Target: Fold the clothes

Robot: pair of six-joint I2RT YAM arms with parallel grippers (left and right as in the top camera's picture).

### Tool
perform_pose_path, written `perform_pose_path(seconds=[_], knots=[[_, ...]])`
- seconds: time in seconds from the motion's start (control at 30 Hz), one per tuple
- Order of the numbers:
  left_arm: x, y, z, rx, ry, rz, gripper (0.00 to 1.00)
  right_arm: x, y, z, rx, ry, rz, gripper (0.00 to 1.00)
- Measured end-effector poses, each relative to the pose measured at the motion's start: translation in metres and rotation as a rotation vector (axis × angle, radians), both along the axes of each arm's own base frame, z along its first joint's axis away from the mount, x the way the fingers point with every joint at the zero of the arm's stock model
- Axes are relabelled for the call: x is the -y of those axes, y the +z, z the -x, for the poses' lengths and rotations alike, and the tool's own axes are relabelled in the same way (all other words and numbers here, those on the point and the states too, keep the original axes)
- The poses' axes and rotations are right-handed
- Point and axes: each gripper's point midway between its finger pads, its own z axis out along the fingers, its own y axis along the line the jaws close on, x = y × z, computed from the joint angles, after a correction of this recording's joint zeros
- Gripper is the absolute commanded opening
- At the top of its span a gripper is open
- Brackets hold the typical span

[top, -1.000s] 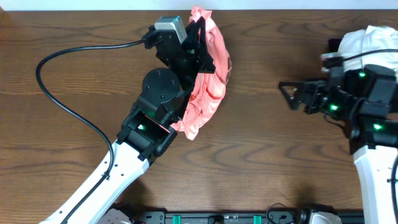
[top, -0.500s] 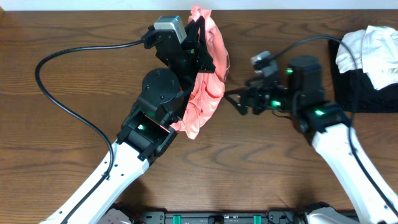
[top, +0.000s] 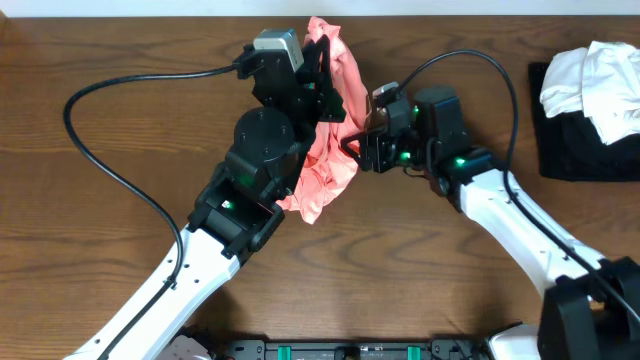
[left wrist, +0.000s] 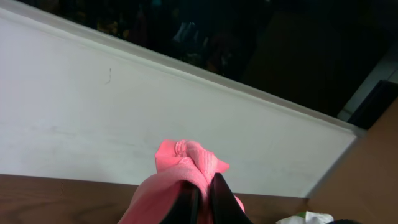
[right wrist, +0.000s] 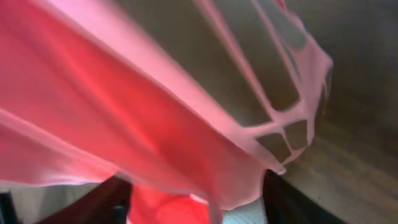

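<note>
The left gripper (left wrist: pixel 200 198) pinches the pink shirt (top: pixel 335 165) at its bunched top, hanging over the table (top: pixel 420 270). The right gripper (top: pixel 357 150) stands open around the side edge. I think it should bite 1 layer deeply before spreading.

Probably a robotics lab: wood-grain table (top: pixel 100 40), white robot arm (top: pixel 200 265) (plain white wall (left wrist: pixel 93 112) behind).

Shirt (top: pixel 328 168) just left of right end effector (top: pixel 353 152); garments (top: pixel 596 72) on mat (top: pixel 560 150) rightward.

Salmon-pink shirt (top: pixel 328 172) — bunched, crumpled, pinched aloft.
</note>
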Motion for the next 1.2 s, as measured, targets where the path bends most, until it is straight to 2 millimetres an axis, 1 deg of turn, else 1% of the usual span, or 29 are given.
perform_pose_path(seconds=[0.03,0.13,0.2,0.23,0.3,0.37,0.43,0.47,0.5,0.53,0.63,0.67,0.7,0.73,0.83,0.9,0.97,1.07,1.13,1.2], knots=[[0.000,0.000,0.000,0.001,0.000,-0.003,0.06,0.001,-0.003,-0.001,-0.007,-0.007,0.006,0.50],[0.000,0.000,0.000,0.003,0.000,-0.008,0.06,0.003,-0.009,-0.004,-0.016,-0.028,0.021,0.27],[0.000,0.000,0.000,0.007,0.001,-0.021,0.06,0.005,-0.010,-0.005,-0.015,-0.041,0.028,0.09],[0.000,0.000,0.000,0.009,0.004,-0.028,0.06,0.006,-0.010,-0.006,-0.012,-0.046,0.034,0.03],[-0.003,-0.002,-0.001,0.005,0.021,-0.051,0.06,0.009,-0.012,-0.007,-0.017,-0.064,0.044,0.01],[-0.010,-0.008,-0.001,-0.015,0.057,-0.085,0.06,0.015,-0.012,-0.010,-0.014,-0.083,0.055,0.01],[-0.019,-0.012,0.001,-0.034,0.093,-0.122,0.06,0.026,-0.009,-0.015,-0.004,-0.108,0.063,0.01],[-0.026,-0.014,0.003,-0.043,0.119,-0.149,0.06,0.036,-0.004,-0.018,0.007,-0.129,0.067,0.01],[-0.028,-0.014,0.004,-0.046,0.128,-0.157,0.06,0.041,-0.002,-0.020,0.014,-0.140,0.068,0.01],[-0.032,-0.015,0.006,-0.053,0.138,-0.176,0.06,0.050,0.005,-0.021,0.026,-0.156,0.072,0.01],[-0.045,-0.021,0.011,-0.084,0.170,-0.244,0.06,0.078,0.034,-0.028,0.086,-0.212,0.078,0.01],[-0.049,-0.024,0.011,-0.094,0.179,-0.261,0.06,0.087,0.049,-0.031,0.118,-0.228,0.081,0.01],[-0.053,-0.028,0.011,-0.110,0.192,-0.285,0.06,0.092,0.060,-0.034,0.148,-0.238,0.082,0.01],[-0.058,-0.035,0.011,-0.134,0.202,-0.316,0.06,0.098,0.076,-0.036,0.185,-0.246,0.084,0.01],[-0.070,-0.051,0.009,-0.190,0.226,-0.381,0.06,0.105,0.113,-0.035,0.278,-0.240,0.098,0.01],[-0.078,-0.058,0.008,-0.216,0.240,-0.408,0.06,0.107,0.134,-0.033,0.333,-0.231,0.105,0.01],[-0.086,-0.062,0.007,-0.233,0.258,-0.420,0.06,0.107,0.150,-0.033,0.380,-0.220,0.113,0.01],[-0.098,-0.058,0.002,-0.225,0.292,-0.409,0.06,0.108,0.171,-0.036,0.442,-0.212,0.126,0.01],[-0.107,-0.044,0.000,-0.184,0.320,-0.389,0.06,0.109,0.180,-0.037,0.467,-0.213,0.134,0.01],[-0.117,-0.022,0.002,-0.118,0.350,-0.360,0.06,0.113,0.192,-0.039,0.502,-0.218,0.150,0.01]])
